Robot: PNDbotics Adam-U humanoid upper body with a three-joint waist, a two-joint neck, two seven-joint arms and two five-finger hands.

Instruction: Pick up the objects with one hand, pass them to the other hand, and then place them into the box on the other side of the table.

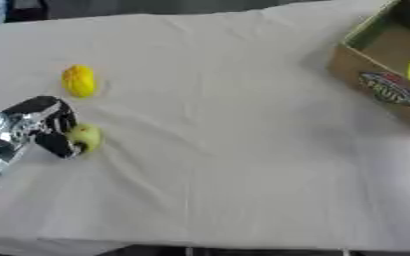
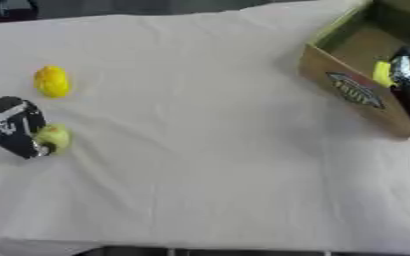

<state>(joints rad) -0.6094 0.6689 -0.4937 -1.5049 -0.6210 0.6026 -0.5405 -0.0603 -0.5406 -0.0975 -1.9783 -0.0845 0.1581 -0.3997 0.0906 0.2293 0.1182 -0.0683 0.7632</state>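
Observation:
A small green fruit (image 1: pixel 87 137) lies on the white tablecloth at the left. My left hand (image 1: pixel 44 122), black and silver, comes in from the left edge with its fingers curled against the fruit's left side. Farther back, apart from the hand, a yellow fruit (image 1: pixel 79 80) rests on the cloth. A cardboard box (image 2: pixel 324 66) with a printed label stands at the far right. My right hand (image 2: pixel 406 82) hangs over the box's near wall, beside a yellow-green thing (image 2: pixel 382 74) inside the box. How that hand is set I cannot make out.
The tablecloth (image 1: pixel 226 150) runs wrinkled between the fruits and the box. The table's near edge crosses the bottom of both views. Dark shapes show beyond the far edge.

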